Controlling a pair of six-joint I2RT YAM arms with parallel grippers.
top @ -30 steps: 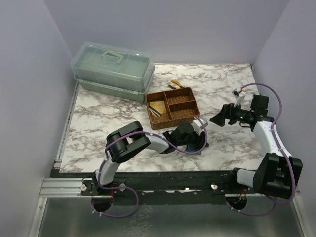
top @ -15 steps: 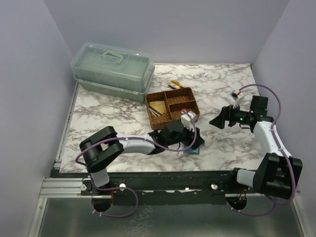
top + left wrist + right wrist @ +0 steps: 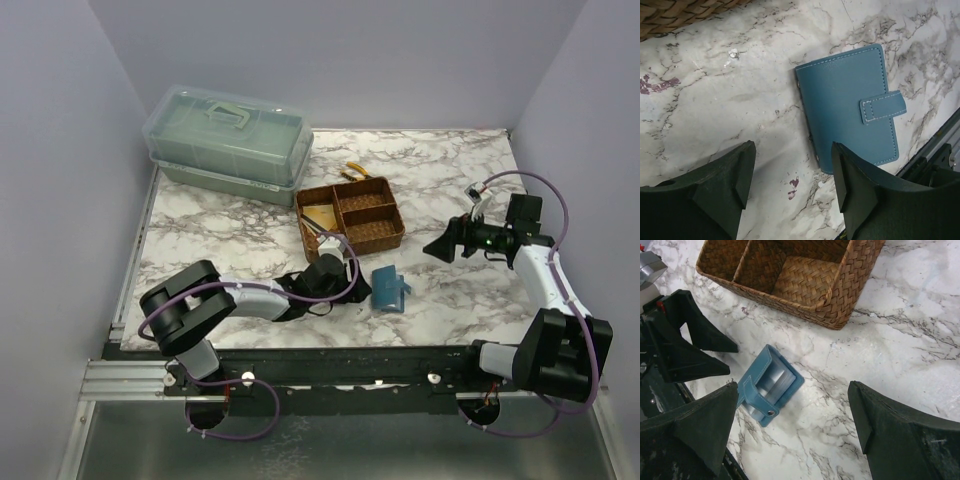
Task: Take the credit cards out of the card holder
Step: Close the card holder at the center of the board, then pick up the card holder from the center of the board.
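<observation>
Card holder lies flat on the marble table, teal cover up, strap tab wrapped over one edge. I can't tell whether the snap is fastened. In the right wrist view the card holder shows its open end, with pale credit cards sitting inside the pocket.

My left gripper is low at the table, fingers spread wide, with nothing between them. In the left wrist view the card holder sits just beyond the tips of the left gripper, off toward its right finger and not touching either one. Bare marble lies between the fingers.

My right gripper hangs above the table, well apart from the holder and pointed toward it. Its fingers are spread wide and it is empty. In its own wrist view the holder shows below the right gripper, nearer the left-hand finger, with my left gripper's dark fingers just past it.

Brown woven tray is beyond the holder as seen from both grippers. Its corner shows at the top of the left wrist view and its near wall across the top of the right wrist view. A yellowish-gold flat card lies in the tray's left compartment. Yellow-handled pliers lie just behind the tray. A clear lidded storage box sits at the far left of the table, well apart from both grippers.
</observation>
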